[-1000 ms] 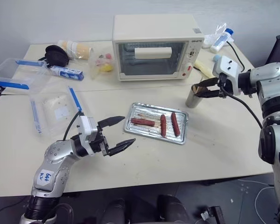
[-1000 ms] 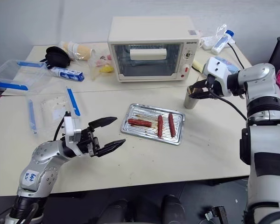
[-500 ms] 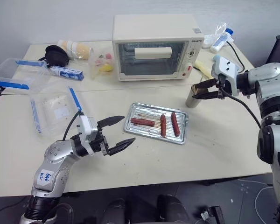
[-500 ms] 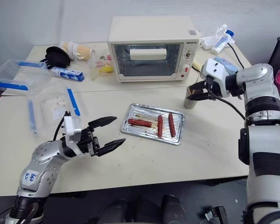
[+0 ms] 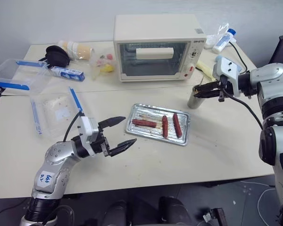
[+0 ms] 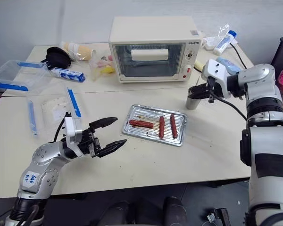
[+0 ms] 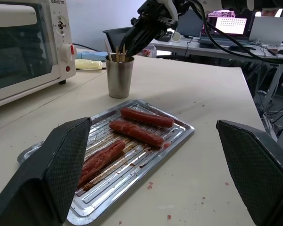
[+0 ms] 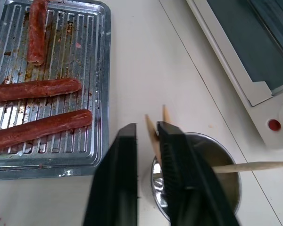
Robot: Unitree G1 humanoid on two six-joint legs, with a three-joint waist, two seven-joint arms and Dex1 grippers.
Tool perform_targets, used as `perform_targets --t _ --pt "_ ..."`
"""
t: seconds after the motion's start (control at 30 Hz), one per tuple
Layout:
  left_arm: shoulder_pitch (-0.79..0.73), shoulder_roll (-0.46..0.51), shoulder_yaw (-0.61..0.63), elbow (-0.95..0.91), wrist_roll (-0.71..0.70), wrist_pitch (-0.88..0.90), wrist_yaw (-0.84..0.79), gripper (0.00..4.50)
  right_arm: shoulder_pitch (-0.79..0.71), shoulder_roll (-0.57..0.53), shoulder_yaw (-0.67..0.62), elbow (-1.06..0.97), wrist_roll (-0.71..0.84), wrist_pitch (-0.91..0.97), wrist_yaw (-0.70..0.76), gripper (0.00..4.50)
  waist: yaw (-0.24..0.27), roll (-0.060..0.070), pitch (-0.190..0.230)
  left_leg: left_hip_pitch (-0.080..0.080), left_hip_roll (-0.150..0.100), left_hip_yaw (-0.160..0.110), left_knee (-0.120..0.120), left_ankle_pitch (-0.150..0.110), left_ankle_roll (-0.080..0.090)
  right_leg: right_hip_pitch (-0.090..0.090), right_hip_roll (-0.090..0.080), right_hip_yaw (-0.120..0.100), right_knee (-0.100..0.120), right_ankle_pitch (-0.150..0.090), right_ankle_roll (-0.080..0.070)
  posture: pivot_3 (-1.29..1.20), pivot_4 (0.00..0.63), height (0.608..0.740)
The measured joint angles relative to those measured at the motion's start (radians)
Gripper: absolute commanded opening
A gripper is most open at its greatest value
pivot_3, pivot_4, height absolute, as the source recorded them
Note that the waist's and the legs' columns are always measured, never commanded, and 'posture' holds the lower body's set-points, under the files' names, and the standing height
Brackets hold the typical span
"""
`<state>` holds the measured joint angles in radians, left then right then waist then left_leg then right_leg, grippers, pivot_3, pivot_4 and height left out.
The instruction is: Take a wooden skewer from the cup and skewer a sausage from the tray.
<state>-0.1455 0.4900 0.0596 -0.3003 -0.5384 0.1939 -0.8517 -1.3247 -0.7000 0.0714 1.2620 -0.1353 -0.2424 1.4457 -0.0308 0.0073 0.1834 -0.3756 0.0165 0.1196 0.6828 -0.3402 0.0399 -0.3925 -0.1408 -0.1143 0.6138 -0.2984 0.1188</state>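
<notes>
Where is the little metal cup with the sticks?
In the left eye view the cup stands on the table's right side, just right of the toaster oven and behind the tray, under the right gripper.

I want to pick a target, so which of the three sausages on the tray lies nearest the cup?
The sausage at the right end of the tray, on the side facing the cup. The other two lie farther left.

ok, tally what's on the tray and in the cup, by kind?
sausages on the tray: 3
skewers visible in the cup: 3
Total: 6
</notes>
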Motion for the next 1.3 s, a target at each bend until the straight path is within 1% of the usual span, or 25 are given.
perform_targets --t 0.33,0.5,0.63,0.77,0.97,1.17,1.3 --pt "-0.001 0.0 0.0 0.0 0.001 0.0 0.004 4.5 0.001 0.003 -0.005 -0.002 0.007 -0.016 -0.021 0.04 0.0 0.0 0.0 0.0 0.0 0.0 0.0 0.0 0.0 0.0 0.0 0.0 0.0 0.0 0.0 0.0 0.15 0.74" --pt "-0.012 0.0 0.0 0.001 0.001 0.0 0.005 4.5 -0.01 -0.003 -0.04 -0.002 0.044 -0.012 0.0 0.04 0.001 0.0 0.0 0.0 0.0 0.0 0.0 0.0 0.0 0.0 0.0 0.0 0.0 0.0 0.0 0.0 0.15 0.74" --pt "-0.033 0.0 0.0 0.007 0.001 0.0 0.0 4.5 -0.041 -0.048 -0.044 -0.002 0.051 0.019 0.019 0.04 0.003 0.001 0.0 0.0 0.0 0.0 0.0 0.0 0.0 0.0 0.0 0.0 0.0 0.0 0.0 0.0 0.15 0.74" --pt "-0.04 -0.002 0.0 0.027 0.005 -0.004 -0.006 4.5 -0.042 -0.105 -0.037 -0.003 0.037 0.029 0.022 0.04 0.002 0.001 0.001 0.0 0.0 0.0 0.0 0.0 0.0 0.0 0.0 0.0 0.0 0.0 0.0 0.0 0.15 0.74" --pt "-0.066 -0.003 -0.001 0.042 0.008 -0.004 -0.024 4.5 -0.042 -0.16 -0.048 -0.003 0.049 0.058 0.038 0.04 0.001 0.003 0.002 0.0 0.0 0.0 0.0 0.0 0.0 0.0 0.0 0.0 0.0 0.0 0.0 0.0 0.15 0.74" --pt "-0.085 -0.006 -0.002 0.074 0.008 -0.005 -0.039 4.5 -0.04 -0.167 -0.103 -0.01 0.105 0.068 0.038 0.04 0.001 0.003 0.002 0.0 0.0 0.0 0.0 0.0 0.0 0.0 0.0 0.0 0.0 0.0 0.0 0.0 0.15 0.74" --pt "-0.096 -0.009 -0.006 0.082 0.01 -0.005 -0.049 4.5 -0.003 -0.166 -0.122 -0.023 0.128 0.053 0.035 0.04 0.003 0.003 0.002 0.0 0.0 0.0 0.0 0.0 0.0 0.0 0.0 0.0 0.0 0.0 0.0 0.0 0.15 0.74"
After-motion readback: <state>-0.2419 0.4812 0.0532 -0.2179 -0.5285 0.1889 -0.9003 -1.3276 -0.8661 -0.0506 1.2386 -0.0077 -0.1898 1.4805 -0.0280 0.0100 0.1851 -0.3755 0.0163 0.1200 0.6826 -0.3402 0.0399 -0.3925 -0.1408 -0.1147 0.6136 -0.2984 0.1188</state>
